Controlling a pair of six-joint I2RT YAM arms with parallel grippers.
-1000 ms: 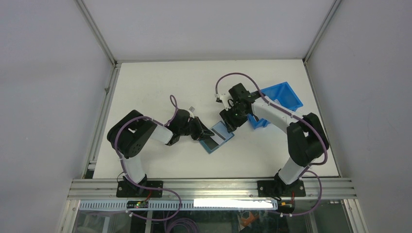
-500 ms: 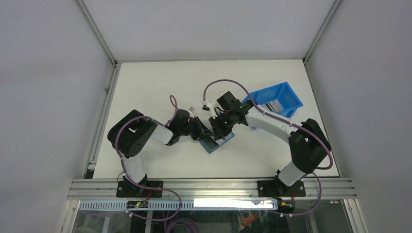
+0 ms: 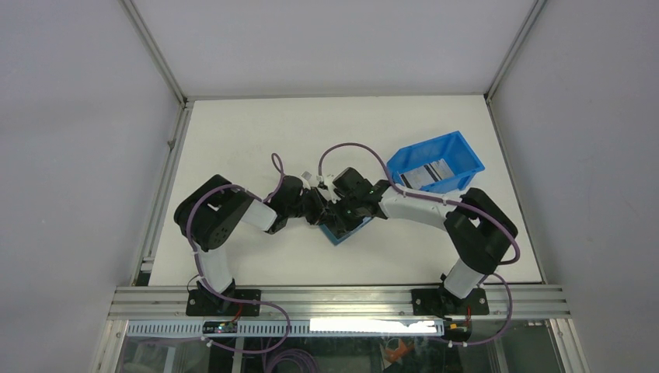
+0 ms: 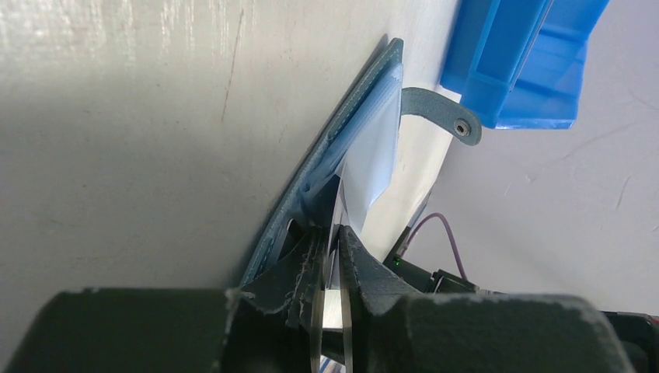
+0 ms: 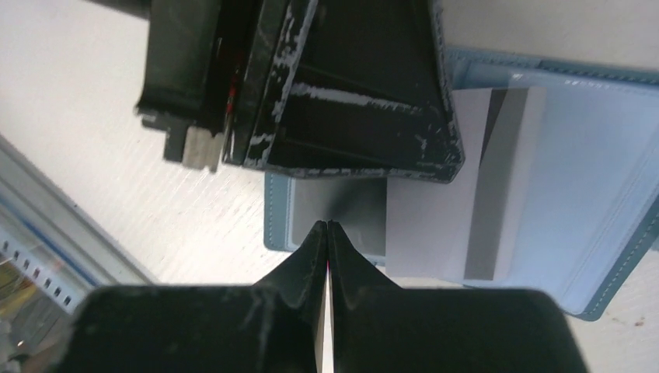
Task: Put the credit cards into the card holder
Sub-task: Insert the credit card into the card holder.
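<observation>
Credit cards (image 3: 429, 174) show as pale slips with dark stripes inside the blue bin (image 3: 423, 146), which stands on the table (image 3: 249, 140) at about 2 o'clock from the card holder (image 5: 591, 155). We see the holder lying open near the table's middle, a little toward 6 o'clock, and in the top view both claws crowd over it and hide most of it. One credit card (image 5: 423, 225), light grey with a dark stripe, lies on the holder's lighter blue inside. In the left wrist view it slants out from between the holder's layers, and the snap tab (image 4: 455, 123) sticks out toward the bin. The left gripper (image 4: 332, 233) meets the holder from 9 o'clock with its jaws narrow, pinched on the holder's edge. A thin pale sheet shows between the fingers, and we cannot tell whether that is the card as well. The right gripper (image 5: 327, 224) reaches in from 3 o'clock with its jaws pressed together and nothing between them. Its tips point at the holder's shadowed part, and we cannot tell whether they touch it.
</observation>
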